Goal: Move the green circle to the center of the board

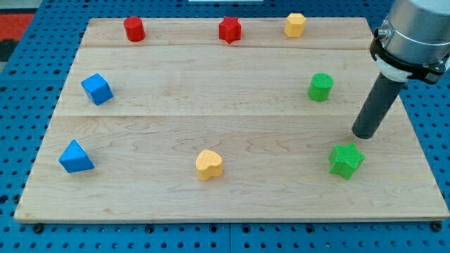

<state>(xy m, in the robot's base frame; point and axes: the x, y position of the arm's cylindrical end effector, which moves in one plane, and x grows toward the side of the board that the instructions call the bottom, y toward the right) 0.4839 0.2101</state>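
Note:
The green circle [320, 86] is a short green cylinder standing on the wooden board [211, 105] at the view's right, above mid-height. My tip [365, 133] rests on the board to the right of and below the green circle, well apart from it. A green star [346, 160] lies just below and left of my tip, also not touching it. The dark rod rises from the tip to the arm at the view's top right.
A red cylinder [134, 29], a red star [230, 30] and a yellow hexagon [294, 24] line the top edge. A blue cube [97, 89] and a blue triangle [75, 157] sit at the left. A yellow heart [209, 165] lies at bottom centre.

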